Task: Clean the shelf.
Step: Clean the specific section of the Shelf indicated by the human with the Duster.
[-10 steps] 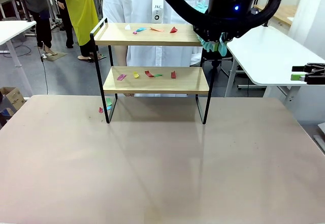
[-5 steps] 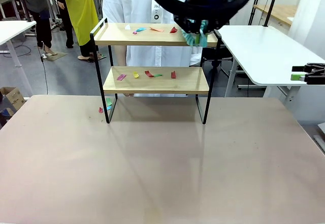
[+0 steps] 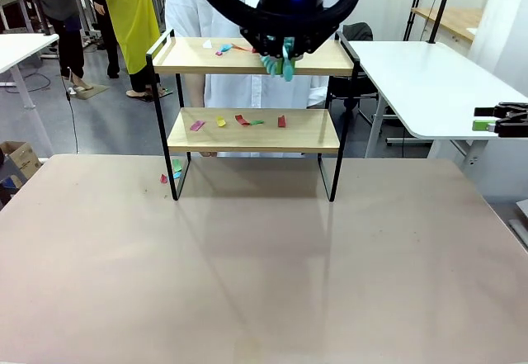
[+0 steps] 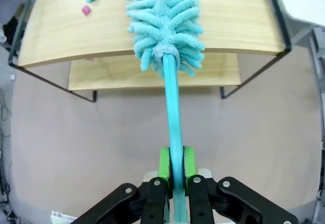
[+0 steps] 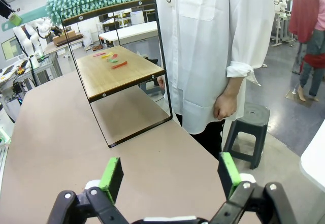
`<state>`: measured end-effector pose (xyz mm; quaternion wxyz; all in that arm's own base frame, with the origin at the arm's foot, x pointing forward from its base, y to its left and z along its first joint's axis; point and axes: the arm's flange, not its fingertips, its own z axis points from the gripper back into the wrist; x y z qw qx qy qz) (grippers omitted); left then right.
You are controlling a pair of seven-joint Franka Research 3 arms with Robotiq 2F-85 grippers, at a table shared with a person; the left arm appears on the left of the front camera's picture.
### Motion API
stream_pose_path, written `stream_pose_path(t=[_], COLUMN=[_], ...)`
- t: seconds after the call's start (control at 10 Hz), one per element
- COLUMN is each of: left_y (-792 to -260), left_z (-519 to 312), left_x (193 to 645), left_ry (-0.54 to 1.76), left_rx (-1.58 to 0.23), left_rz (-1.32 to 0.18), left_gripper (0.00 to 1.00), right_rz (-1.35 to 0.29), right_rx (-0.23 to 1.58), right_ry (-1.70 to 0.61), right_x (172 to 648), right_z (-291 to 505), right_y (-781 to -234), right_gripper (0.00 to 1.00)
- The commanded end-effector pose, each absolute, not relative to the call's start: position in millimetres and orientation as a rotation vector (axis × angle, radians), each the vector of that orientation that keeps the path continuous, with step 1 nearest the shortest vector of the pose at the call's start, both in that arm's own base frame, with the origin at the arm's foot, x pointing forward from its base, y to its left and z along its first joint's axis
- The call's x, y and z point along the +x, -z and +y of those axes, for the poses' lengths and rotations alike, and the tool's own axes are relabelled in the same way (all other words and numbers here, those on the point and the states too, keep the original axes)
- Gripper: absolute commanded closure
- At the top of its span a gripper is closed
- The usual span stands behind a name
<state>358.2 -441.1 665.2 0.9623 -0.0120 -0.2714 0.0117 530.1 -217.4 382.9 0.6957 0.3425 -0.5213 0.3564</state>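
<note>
The left wrist view is showing the left gripper clenching the thin handle of a teal fluffy duster, whose head is lying across the top board of the shelf. The front view is showing the shelf standing at the far middle of the tan surface: two light wooden boards in a thin black frame with raised side handles. Coloured paper scraps are lying on both boards, and a few more are lying on the surface by the shelf's left leg. The right wrist view is showing the right gripper hanging released, holding nothing, with a person in a white shirt standing just behind the shelf.
</note>
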Motion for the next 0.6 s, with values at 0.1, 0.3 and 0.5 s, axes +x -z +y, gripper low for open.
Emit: stream_pose_path(t=[0.1,0.3,0.5], left_y=[-664,-665,-665], left_z=[-407,-384,-356], left_x=[356,358,362], left_ry=[-0.007,-0.005,0.007], left_rx=[0.016,0.051,0.132], left_rz=[-0.529,-0.518,-0.511], left_gripper=[0.87,0.87,0.87], right_rz=[-1.166,-1.166,-1.166], right_rx=[0.761,0.761,0.761], right_ry=[-0.798,-0.798,-0.798], right_x=[531,531,531], right_z=[-215,-215,-215], right_y=[-385,-385,-385], right_gripper=[0.00,0.00,0.00])
